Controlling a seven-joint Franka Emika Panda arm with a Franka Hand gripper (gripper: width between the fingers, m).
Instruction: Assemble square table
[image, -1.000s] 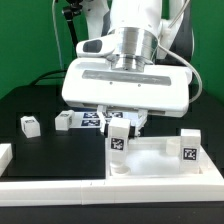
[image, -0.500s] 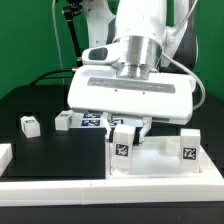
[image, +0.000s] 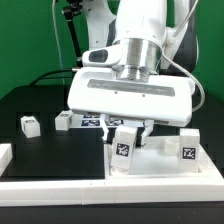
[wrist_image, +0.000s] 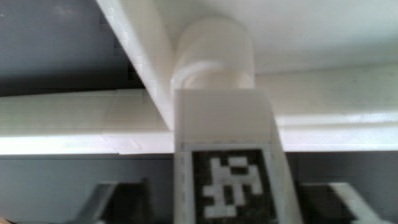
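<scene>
My gripper (image: 126, 131) is shut on a white block leg (image: 123, 151) with a black-white tag. It holds the leg slightly tilted over the near corner of the white square tabletop (image: 160, 168) on the exterior view's left. In the wrist view the leg (wrist_image: 222, 130) runs between the dark fingers (wrist_image: 118, 203), and its round end meets the tabletop's raised rim (wrist_image: 338, 122). A second leg (image: 188, 148) stands at the tabletop's corner on the exterior view's right. Two loose legs (image: 29, 125) (image: 65, 121) lie on the black table.
The marker board (image: 92, 122) lies behind the gripper, partly hidden. A long white border rail (image: 60, 186) runs along the front edge, and another rail (image: 5, 155) sits at the exterior view's left.
The gripper has moved toward the exterior view's right and down with the leg in it. The leg now sits lower over the tabletop corner.
</scene>
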